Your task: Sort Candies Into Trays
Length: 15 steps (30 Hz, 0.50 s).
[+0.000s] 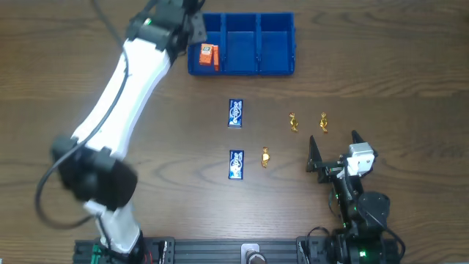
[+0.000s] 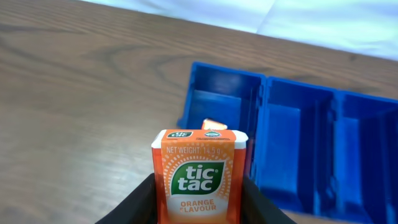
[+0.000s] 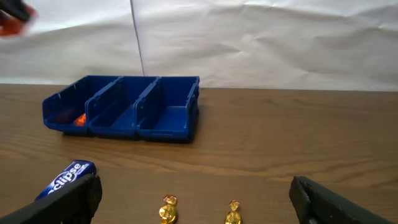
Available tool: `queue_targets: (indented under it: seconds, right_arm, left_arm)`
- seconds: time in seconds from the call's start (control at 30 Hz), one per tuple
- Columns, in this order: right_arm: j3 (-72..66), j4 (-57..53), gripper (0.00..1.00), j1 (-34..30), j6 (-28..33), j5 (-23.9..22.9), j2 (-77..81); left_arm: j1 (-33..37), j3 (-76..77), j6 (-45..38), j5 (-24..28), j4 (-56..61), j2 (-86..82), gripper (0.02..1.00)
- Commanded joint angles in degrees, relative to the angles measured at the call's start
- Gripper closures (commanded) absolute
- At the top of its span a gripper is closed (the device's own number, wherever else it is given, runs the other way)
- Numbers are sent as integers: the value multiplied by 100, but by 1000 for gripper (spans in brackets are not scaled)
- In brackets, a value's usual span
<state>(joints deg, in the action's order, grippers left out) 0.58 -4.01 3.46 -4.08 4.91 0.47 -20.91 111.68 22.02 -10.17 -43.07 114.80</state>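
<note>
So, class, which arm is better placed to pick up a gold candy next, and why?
Right. The right fingers, open, sit near the gold candies; the left fingers are busy holding an orange box by the blue tray.

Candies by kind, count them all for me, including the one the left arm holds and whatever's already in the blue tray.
Orange mint boxes: 3
Blue gum packs: 2
Gold-wrapped candies: 3
Total: 8
</note>
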Motion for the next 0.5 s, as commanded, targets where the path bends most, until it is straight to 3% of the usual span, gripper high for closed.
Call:
queue_targets:
  seconds: [0.03, 0.4, 0.5]
  right_arm:
    - [-13, -31, 3, 33, -52, -28, -24]
    - [-13, -31, 3, 33, -52, -28, -24]
    - [-13, -31, 3, 33, -52, -28, -24]
  left_arm:
    - [79, 772, -369, 417, -33, 1051, 715]
    - [103, 844, -629, 579, 168, 1659, 717]
    - [107, 844, -710, 579, 162, 1670, 678]
